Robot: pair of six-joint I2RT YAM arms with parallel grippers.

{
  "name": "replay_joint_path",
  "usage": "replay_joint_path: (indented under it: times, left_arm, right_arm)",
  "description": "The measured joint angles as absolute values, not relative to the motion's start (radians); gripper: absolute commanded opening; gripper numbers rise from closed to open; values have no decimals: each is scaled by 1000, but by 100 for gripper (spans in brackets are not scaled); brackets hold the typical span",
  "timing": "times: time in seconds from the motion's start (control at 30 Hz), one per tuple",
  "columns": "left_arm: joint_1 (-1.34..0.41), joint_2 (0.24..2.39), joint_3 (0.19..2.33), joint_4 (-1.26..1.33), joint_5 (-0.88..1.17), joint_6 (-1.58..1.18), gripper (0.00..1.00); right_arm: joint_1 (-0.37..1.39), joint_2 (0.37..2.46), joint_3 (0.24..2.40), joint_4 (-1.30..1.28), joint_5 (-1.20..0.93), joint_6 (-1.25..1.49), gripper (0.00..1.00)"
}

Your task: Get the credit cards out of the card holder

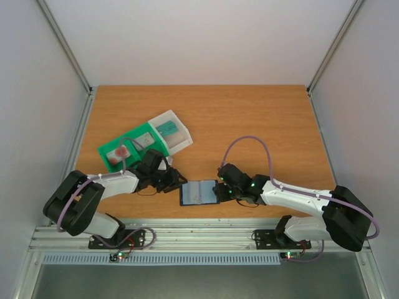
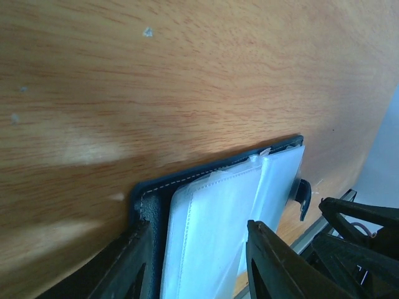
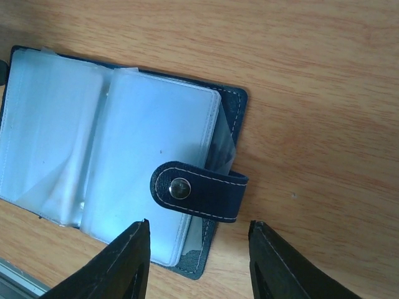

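The dark navy card holder [image 1: 198, 192] lies open on the table near the front edge, its clear plastic sleeves [image 3: 149, 168] facing up. Its tab clasp [image 3: 199, 190] is folded over the right edge. My left gripper [image 1: 176, 180] is open at the holder's left edge, and in the left wrist view [image 2: 199, 224] its jaws straddle the sleeves [image 2: 212, 230]. My right gripper [image 1: 223, 189] is open at the holder's right edge, its jaws [image 3: 198, 222] either side of the clasp. I cannot tell whether the sleeves hold cards. A teal card [image 1: 168, 129] lies in the white bin.
A green-and-white compartment tray [image 1: 128, 149] stands behind my left arm, with a small red item [image 1: 120, 151] and a pale flat piece [image 1: 144, 142] in it. A white bin [image 1: 181, 138] adjoins it. The table's front edge [image 1: 199, 219] is just below the holder.
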State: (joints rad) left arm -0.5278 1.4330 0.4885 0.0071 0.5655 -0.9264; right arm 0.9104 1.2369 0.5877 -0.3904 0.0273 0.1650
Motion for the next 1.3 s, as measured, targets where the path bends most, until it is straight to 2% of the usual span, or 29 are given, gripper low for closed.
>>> replay_joint_path:
  times: [0.13, 0.23, 0.4, 0.7, 0.97, 1.07, 1.17, 1.3]
  left_arm:
    - [-528, 1453, 481, 36, 566, -935, 43]
    - [-528, 1468, 476, 75, 574, -938, 39]
    - [-528, 1491, 461, 139, 588, -958, 32]
    - [-569, 1493, 449, 181, 599, -999, 31]
    - [-588, 1489, 449, 183, 598, -1021, 16]
    - [-591, 1465, 449, 182, 598, -1025, 17]
    - [-591, 1420, 449, 179, 598, -1032, 25]
    - [-591, 1376, 448, 172, 596, -1039, 20]
  right_arm:
    - [908, 1260, 578, -366, 1, 163, 40]
    - [908, 1270, 563, -351, -17, 162, 35]
    - [908, 1274, 558, -339, -23, 159, 33]
    - [908, 1275, 530, -313, -32, 160, 31]
    - [908, 1275, 517, -292, -36, 165, 28]
    - [908, 1275, 516, -282, -45, 168, 28]
    - [908, 1275, 516, -268, -67, 172, 28]
    - [908, 1275, 516, -255, -90, 177, 30]
